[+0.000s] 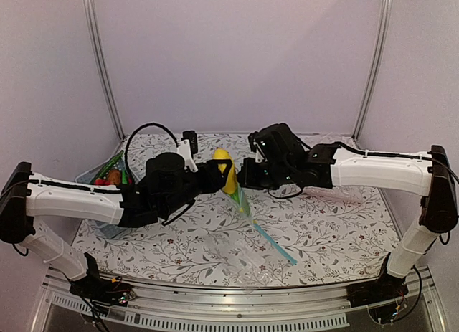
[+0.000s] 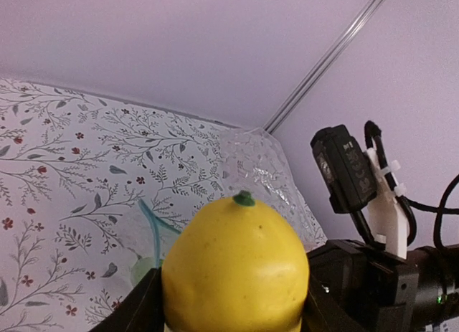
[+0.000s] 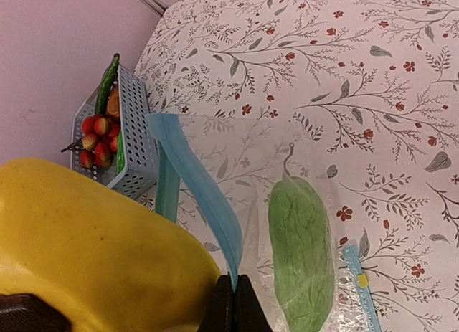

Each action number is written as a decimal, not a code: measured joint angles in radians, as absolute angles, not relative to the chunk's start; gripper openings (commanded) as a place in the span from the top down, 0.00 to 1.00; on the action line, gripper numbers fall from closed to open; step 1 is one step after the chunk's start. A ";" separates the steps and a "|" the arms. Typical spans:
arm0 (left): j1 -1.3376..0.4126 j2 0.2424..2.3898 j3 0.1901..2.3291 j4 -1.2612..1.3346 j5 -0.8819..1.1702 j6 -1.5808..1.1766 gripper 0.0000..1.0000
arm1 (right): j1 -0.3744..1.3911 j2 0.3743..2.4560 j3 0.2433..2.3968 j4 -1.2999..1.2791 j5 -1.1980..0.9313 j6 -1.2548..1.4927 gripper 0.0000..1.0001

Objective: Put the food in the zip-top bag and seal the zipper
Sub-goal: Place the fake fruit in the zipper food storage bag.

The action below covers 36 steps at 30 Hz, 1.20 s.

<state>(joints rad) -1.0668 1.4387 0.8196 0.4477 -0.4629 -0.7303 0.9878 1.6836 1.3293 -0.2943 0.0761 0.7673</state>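
Observation:
My left gripper (image 1: pixel 215 176) is shut on the bright yellow food piece (image 1: pixel 225 170), held above the table; it fills the left wrist view (image 2: pixel 237 267) between my black fingers (image 2: pixel 136 312). My right gripper (image 1: pixel 245 176) is shut on the light-blue zipper (image 3: pixel 193 181) of the small clear zip-top bag (image 1: pixel 247 214), holding the mouth edge up right beside the yellow piece (image 3: pixel 93 253). The light-green food piece (image 3: pixel 305 253) lies inside the bag, whose lower part rests on the table. In the left wrist view the bag's blue edge (image 2: pixel 154 228) shows to the left of the yellow piece.
A grey basket (image 1: pixel 100 180) at the left holds red berries (image 3: pixel 97 135) and a long dark-green vegetable (image 3: pixel 107 81). A larger clear bag with a longer blue strip (image 1: pixel 276 244) lies in front. Another crinkled clear bag (image 2: pixel 265 167) lies at the right rear.

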 measured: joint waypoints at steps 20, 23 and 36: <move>-1.028 1.470 0.856 0.242 -0.268 -0.972 0.56 | 0.979 1.646 1.263 -0.220 0.083 0.759 1.00; -1.011 1.479 0.866 0.209 -0.222 -1.035 0.54 | 0.976 1.646 1.262 -0.211 0.084 0.759 1.00; -0.986 1.534 0.952 0.049 -0.081 -1.140 0.32 | 0.976 1.646 1.255 -0.181 0.084 0.737 1.00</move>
